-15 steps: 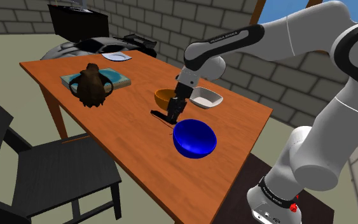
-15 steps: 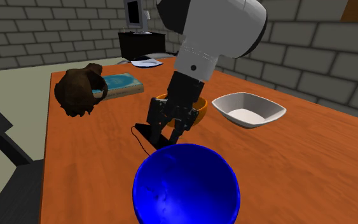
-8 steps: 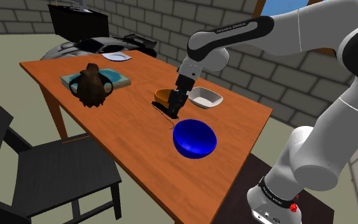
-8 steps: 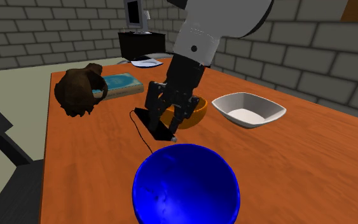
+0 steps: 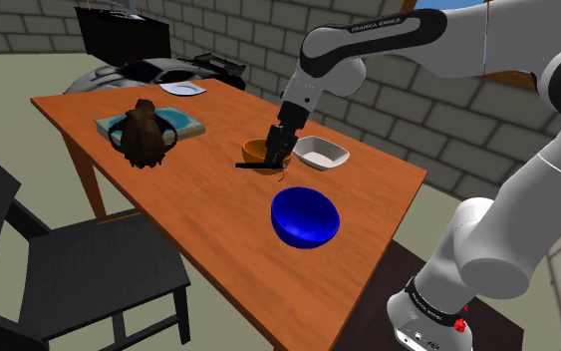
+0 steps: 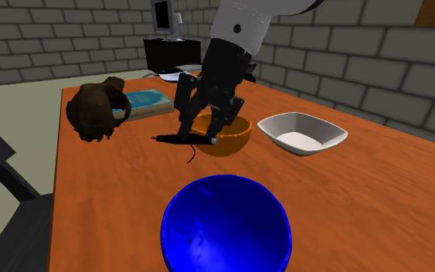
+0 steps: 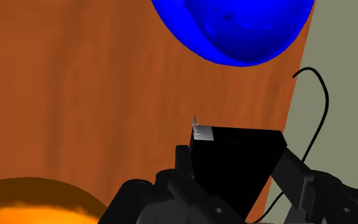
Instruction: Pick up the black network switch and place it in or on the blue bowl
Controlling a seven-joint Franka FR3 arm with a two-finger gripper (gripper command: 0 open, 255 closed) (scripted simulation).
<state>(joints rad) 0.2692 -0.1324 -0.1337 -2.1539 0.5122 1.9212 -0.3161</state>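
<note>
- While the carry step appears in hand, the gripper (image 5: pixel 276 152) clasps the black network switch (image 5: pixel 256 164) aloft, just beyond the blue bowl (image 5: pixel 306 216).
- Second exterior view: the switch (image 6: pixel 178 139) hangs level behind the bowl's far rim.
- Wrist view: fingers (image 7: pixel 292 168) pinch the switch; the next move likely calls for lowering into the orange bowl, then release.

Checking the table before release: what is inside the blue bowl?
Nothing visible: the blue bowl shows bare inner surface in the shoulder view, though its near inner wall is hidden by the rim. The black network switch hangs clasped in the claw.
</note>
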